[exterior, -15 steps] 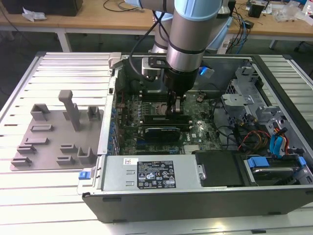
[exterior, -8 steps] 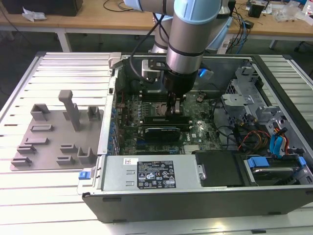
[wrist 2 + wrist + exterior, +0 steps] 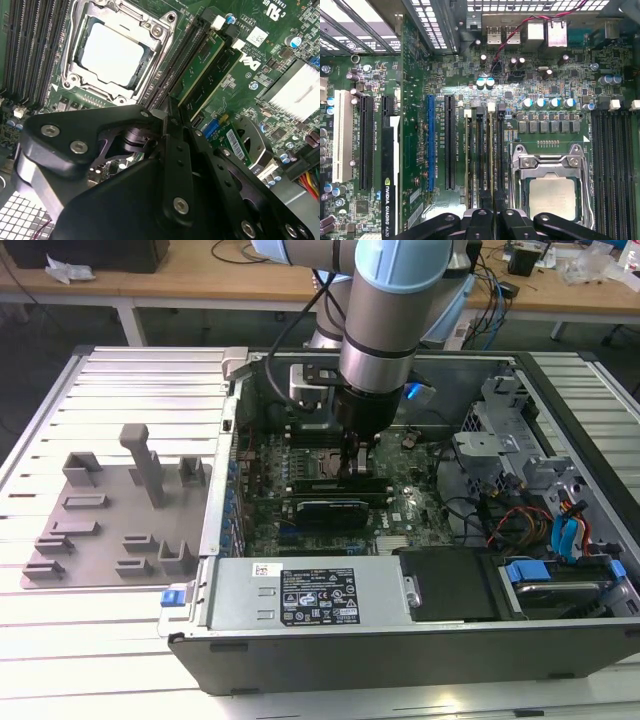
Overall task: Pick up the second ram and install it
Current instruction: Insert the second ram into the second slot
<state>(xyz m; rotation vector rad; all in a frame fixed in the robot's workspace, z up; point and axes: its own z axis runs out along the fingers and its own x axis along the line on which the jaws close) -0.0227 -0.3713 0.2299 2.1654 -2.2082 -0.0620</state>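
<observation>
Inside the open computer case (image 3: 400, 650), my gripper (image 3: 355, 462) reaches down onto the motherboard (image 3: 545, 90) beside the processor socket (image 3: 112, 55). Two slim green sticks stand side by side in the memory slots. The second ram (image 3: 200, 65) is the one nearer the socket, and its near end runs in between my fingertips. In both wrist views the jaws stand almost together, so the gripper (image 3: 175, 112) is shut on that stick's edge. The other stick (image 3: 217, 75) sits just beyond it. The gripper (image 3: 493, 216) hangs over the slots (image 3: 480, 150) next to the silver processor (image 3: 552, 195).
A grey tray (image 3: 110, 510) with upright holders lies on the slatted table at the exterior view's left. A black graphics card (image 3: 325, 508) sits below the slots. Drive cages and cables (image 3: 540, 510) crowd the case's right side. More memory slots (image 3: 615, 160) flank the socket's far side.
</observation>
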